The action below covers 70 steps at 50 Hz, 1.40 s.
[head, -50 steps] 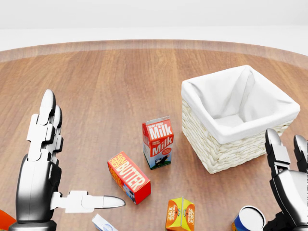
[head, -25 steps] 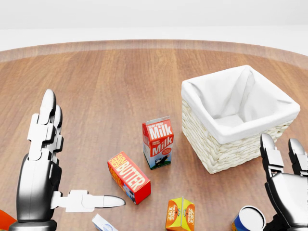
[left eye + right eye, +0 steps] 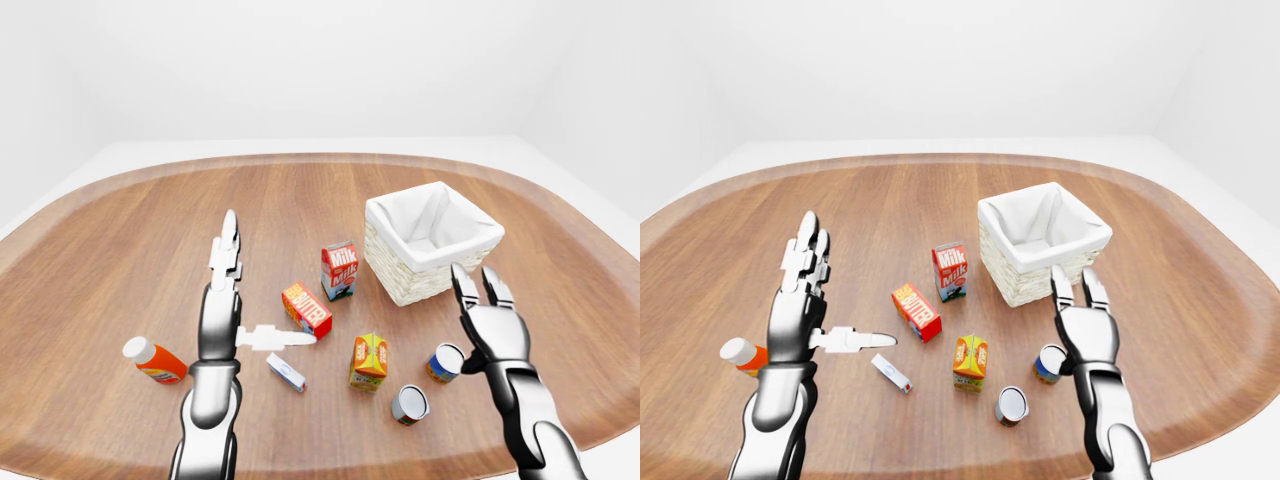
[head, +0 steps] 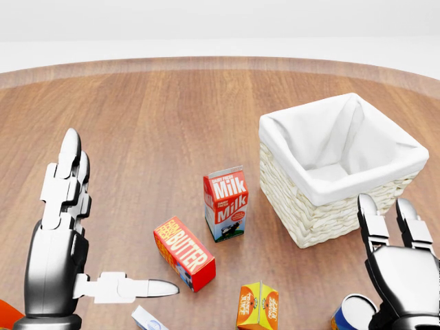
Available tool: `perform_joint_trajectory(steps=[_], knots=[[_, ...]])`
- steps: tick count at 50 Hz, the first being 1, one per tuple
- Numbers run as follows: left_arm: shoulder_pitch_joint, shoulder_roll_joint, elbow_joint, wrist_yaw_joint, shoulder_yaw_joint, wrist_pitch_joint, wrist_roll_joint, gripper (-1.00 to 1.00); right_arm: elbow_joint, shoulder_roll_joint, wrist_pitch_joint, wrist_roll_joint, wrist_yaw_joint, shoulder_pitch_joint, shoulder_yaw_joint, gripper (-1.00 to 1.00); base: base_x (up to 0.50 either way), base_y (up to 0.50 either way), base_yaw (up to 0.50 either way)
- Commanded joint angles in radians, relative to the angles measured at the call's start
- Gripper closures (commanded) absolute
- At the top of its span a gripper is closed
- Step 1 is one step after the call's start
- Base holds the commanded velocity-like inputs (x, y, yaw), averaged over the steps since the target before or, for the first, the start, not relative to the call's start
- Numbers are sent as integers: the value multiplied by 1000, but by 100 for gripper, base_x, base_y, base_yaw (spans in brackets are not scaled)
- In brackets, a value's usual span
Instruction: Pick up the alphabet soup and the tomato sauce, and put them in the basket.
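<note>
Now | both robot hands spread, empty | right robot hand [image 3: 487, 325] beside basket [image 3: 432, 240] rim

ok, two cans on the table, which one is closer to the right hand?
The blue-and-orange can, right beside the right hand in the left-eye view. The other can, red and grey, lies lower and further left, clear of the hand.

Head view, centre: milk carton [image 4: 225, 204] is showing "Milk" twice in white on red, once on the slanted top panel and once on the face below it. Lower left of it, the red butter box [image 4: 183, 253] is reading "BUTTER" along its side. Remaining packages' print is staying too small to read.
</note>
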Motion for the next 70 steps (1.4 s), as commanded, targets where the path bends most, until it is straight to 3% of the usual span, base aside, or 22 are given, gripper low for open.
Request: perform_joint_trajectory(steps=[1, 28, 70], knots=[[2, 1, -2, -2, -1, 0, 2, -100, 45, -19, 0, -16, -40, -30, 28, -100, 0, 0, 0], [2, 1, -2, -1, -1, 0, 2, -100, 24, -11, 0, -30, -54, 1, 48, -100, 0, 0, 0], [1, 2, -1, -3, -2, 0, 4, -100, 156, -18, 0, -87, -167, -11, 119, -100, 0, 0, 0]])
